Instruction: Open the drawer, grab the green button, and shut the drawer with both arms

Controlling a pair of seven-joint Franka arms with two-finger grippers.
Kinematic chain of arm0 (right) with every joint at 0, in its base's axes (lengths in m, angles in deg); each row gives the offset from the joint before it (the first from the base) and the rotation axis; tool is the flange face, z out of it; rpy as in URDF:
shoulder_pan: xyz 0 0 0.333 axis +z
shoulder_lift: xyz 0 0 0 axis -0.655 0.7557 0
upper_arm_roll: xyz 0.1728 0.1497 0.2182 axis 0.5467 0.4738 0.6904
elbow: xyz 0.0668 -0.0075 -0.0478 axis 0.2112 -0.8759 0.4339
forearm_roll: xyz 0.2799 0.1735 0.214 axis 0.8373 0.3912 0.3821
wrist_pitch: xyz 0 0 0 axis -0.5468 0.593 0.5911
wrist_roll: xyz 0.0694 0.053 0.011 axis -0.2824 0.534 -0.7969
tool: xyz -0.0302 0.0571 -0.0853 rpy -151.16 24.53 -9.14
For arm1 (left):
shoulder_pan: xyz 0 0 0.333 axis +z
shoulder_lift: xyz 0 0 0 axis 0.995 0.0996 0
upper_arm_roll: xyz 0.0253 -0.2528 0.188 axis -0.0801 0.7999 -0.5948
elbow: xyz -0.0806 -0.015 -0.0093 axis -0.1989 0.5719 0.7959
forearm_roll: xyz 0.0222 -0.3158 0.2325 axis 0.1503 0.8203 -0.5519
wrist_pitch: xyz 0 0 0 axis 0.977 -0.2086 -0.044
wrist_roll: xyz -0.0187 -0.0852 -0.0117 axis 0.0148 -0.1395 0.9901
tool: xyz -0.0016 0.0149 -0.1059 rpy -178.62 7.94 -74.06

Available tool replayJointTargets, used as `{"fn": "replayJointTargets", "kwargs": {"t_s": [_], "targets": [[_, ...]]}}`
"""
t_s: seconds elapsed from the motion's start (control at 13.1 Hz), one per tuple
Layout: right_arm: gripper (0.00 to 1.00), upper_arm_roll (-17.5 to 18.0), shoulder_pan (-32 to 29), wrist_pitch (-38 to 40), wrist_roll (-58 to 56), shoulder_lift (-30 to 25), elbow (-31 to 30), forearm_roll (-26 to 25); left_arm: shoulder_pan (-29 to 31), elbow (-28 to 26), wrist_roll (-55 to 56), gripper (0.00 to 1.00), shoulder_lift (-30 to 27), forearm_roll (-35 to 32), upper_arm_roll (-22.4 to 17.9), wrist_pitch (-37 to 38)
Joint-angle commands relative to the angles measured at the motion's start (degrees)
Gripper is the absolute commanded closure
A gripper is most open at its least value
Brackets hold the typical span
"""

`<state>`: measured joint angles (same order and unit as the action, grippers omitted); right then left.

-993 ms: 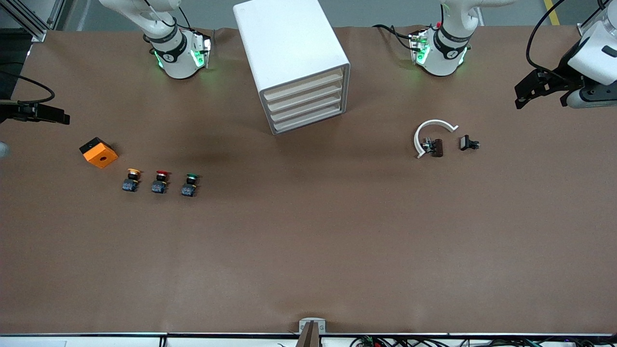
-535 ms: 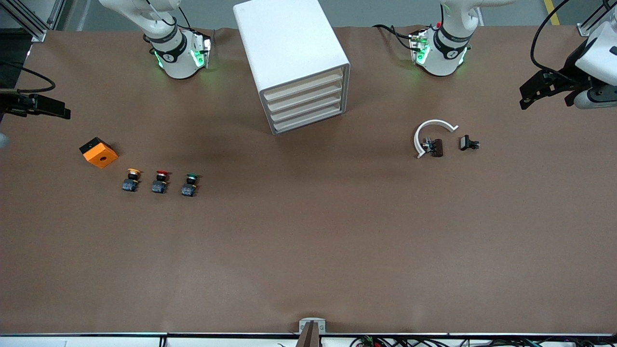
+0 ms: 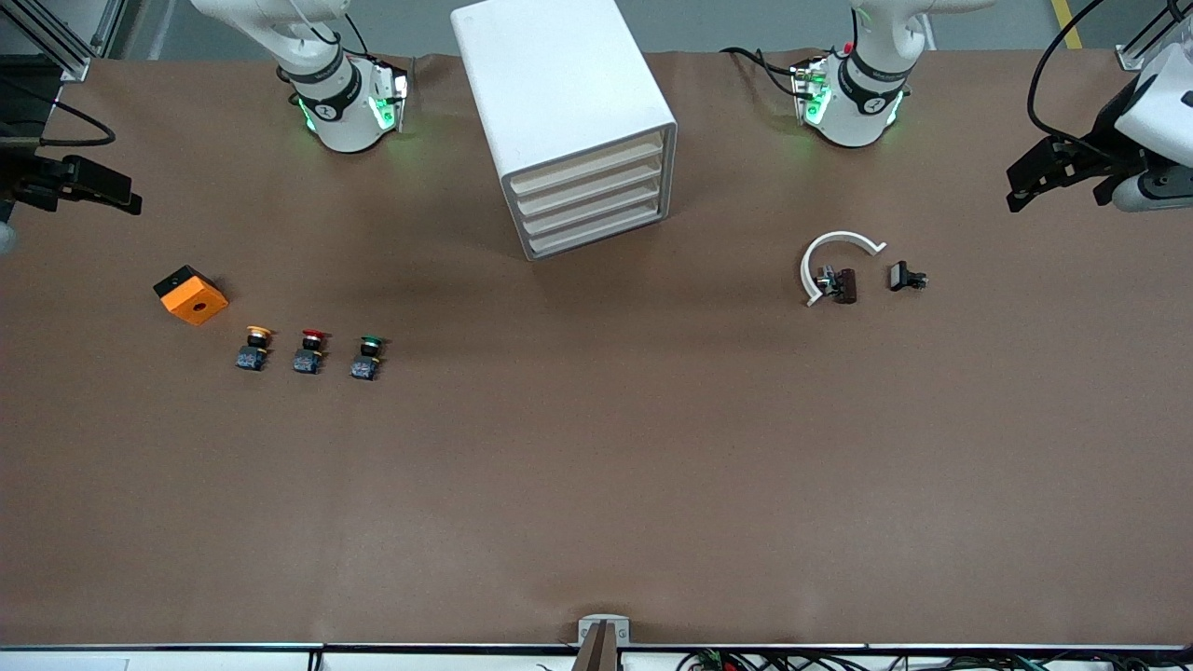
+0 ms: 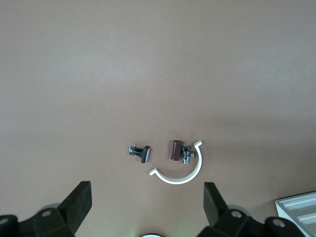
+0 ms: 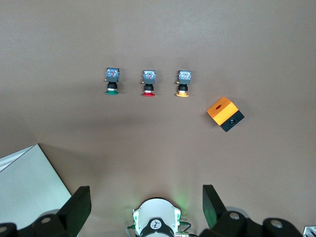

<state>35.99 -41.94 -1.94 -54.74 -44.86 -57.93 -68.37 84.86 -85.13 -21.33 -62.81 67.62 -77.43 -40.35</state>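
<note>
The white cabinet [image 3: 569,112] stands between the arms' bases, and all four drawers [image 3: 589,198] are shut. The green-capped button [image 3: 367,357] lies on the table toward the right arm's end, and it also shows in the right wrist view [image 5: 112,80]. My right gripper [image 3: 126,198] is open and empty, high over the table's edge at that end; its wrist view [image 5: 145,203] looks down on the buttons. My left gripper [image 3: 1018,186] is open and empty, high over the left arm's end of the table; its wrist view [image 4: 146,203] shows small parts below.
A red-capped button [image 3: 309,350] and a yellow-capped button [image 3: 253,348] lie in a row beside the green one. An orange box [image 3: 190,294] sits beside them. A white C-shaped clip [image 3: 831,250], a brown part [image 3: 844,285] and a small black part [image 3: 904,276] lie toward the left arm's end.
The right gripper has drifted a little toward the bases' side of the table. Nothing on the table has moved.
</note>
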Motion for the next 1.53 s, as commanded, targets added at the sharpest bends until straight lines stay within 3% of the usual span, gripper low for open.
{"fn": "replayJointTargets", "kwargs": {"t_s": [0.0,1.45], "targets": [[0.00,-0.10,0.14,-4.08,0.75,-6.03,-7.73,0.69,0.38,-1.11,-1.03,0.00,-1.59,0.92,-0.16,0.39],[0.00,1.22,-1.97,-6.81,3.39,-9.12,-7.58,1.22,-0.58,3.81,-1.20,0.00,1.57,0.83,0.46,1.01]]}}
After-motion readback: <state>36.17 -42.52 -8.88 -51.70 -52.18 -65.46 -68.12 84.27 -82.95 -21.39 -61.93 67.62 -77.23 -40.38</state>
